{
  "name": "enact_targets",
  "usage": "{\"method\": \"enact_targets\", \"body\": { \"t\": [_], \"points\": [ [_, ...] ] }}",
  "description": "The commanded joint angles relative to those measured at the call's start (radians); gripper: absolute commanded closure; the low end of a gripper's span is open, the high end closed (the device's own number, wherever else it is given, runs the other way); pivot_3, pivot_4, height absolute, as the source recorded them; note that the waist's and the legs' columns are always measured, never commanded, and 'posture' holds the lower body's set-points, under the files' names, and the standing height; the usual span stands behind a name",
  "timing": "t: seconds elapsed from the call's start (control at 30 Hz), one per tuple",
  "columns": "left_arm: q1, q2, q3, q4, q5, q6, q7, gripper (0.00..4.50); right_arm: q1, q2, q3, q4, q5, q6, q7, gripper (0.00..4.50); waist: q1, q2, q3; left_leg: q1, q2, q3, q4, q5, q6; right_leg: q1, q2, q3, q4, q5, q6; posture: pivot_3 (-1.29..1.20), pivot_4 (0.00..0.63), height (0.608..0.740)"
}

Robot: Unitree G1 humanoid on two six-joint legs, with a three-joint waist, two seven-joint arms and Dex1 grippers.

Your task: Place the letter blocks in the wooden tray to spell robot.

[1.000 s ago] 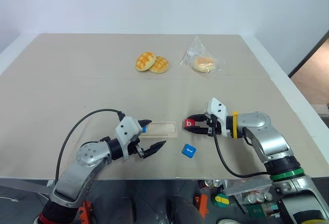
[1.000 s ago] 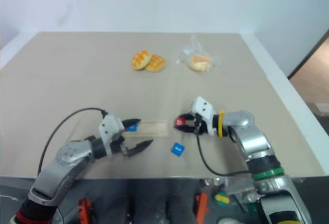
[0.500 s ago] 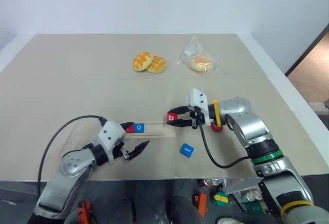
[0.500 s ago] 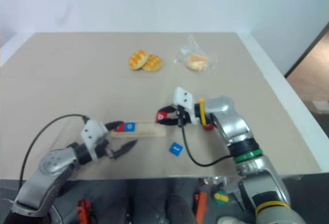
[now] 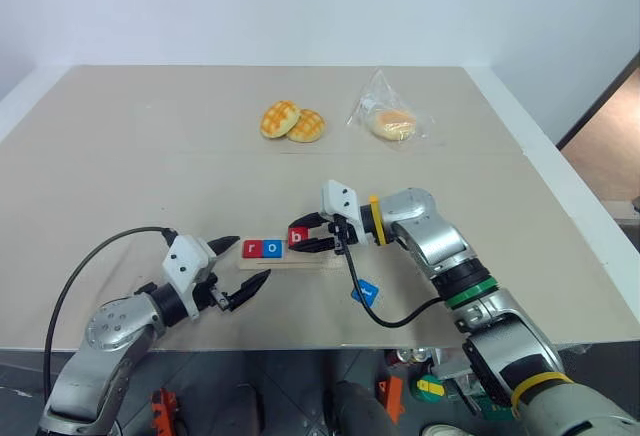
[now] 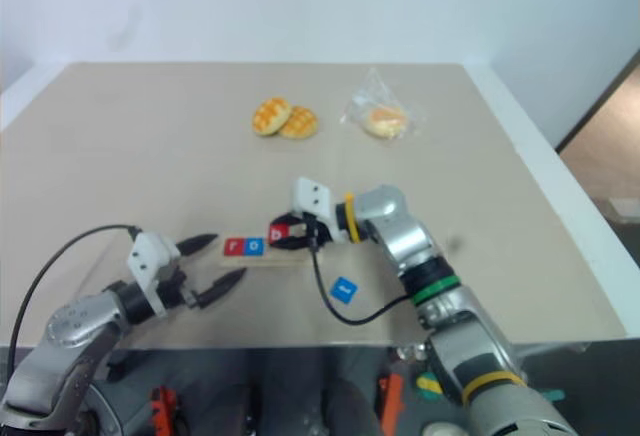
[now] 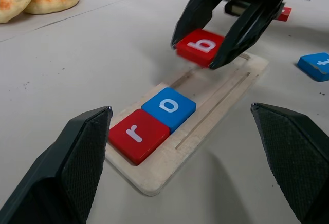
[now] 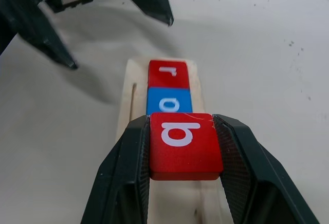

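left hand (image 5: 240, 264) sits low at the near left of the beige desk (image 5: 120, 156), black fingers (image 7: 77, 157) spread wide, holding nothing, tips aimed at the left end of the long pale wooden tray (image 5: 285, 259) but apart from it. in the tray, the red square "r" tile (image 5: 253, 249) lies at the left end, with the blue square "o" tile (image 5: 272, 249) touching it on the right, both flat in the groove. right of those, the red square "b" tile (image 5: 298, 237) is pinched between the two fingers of the right hand (image 5: 304, 237), over the middle of the tray just beside the "o" tile; cannot tell if it touches the wood. rest of the tray to the right is bare wood. a blue square tile with a white letter (image 5: 365, 292) lies loose on the desk near the tray's right end, toward the near edge, under the right arm's black cable (image 5: 375, 318). a small red tile (image 7: 284, 13) lies on the desk behind the right hand, letter not readable. far side of the desk: two golden criss-cross buns (image 5: 293, 121) side by side touching, and to their right a clear plastic bag with a round bun inside (image 5: 390, 116), apart from them.
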Motion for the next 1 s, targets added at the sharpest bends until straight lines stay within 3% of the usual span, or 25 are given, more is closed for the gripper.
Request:
{"method": "enact_targets", "body": {
  "t": [0.03, 0.8, 0.83, 1.0],
  "points": [
    [0.002, -0.007, 0.002, -0.048, -0.011, -0.008, 0.006, 0.00, -0.045, 0.038, 0.006, 0.059, -0.021, -0.049, 0.004, 2.95, 0.000, 0.000, 0.000, 0.000, 0.000, 0.000, 0.000, 0.000, 0.000, 0.000, 0.000, 0.000, 0.000, 0.000, 0.000, 0.00, 0.150, 0.740],
    [-0.001, -0.022, -0.020, -0.085, -0.003, 0.006, 0.034, 0.00, -0.035, 0.087, 0.007, 0.168, -0.065, -0.085, -0.014, 2.95, 0.000, 0.000, 0.000, 0.000, 0.000, 0.000, 0.000, 0.000, 0.000, 0.000, 0.000, 0.000, 0.000, 0.000, -0.001, 0.00, 0.150, 0.740],
    [-0.001, -0.021, -0.021, -0.084, -0.002, 0.006, 0.034, 0.00, -0.035, 0.088, 0.006, 0.167, -0.064, -0.083, -0.013, 2.45, 0.000, 0.000, 0.000, 0.000, 0.000, 0.000, 0.000, 0.000, 0.000, 0.000, 0.000, 0.000, 0.000, 0.000, -0.001, 0.00, 0.150, 0.740],
    [-0.004, -0.019, -0.026, -0.082, 0.002, 0.005, 0.036, 0.00, -0.037, 0.091, -0.002, 0.167, -0.059, -0.078, -0.017, 2.45, 0.000, 0.000, 0.000, 0.000, 0.000, 0.000, 0.000, 0.000, 0.000, 0.000, 0.001, 0.000, 0.000, 0.000, -0.001, 0.00, 0.150, 0.740]
  ]
}}
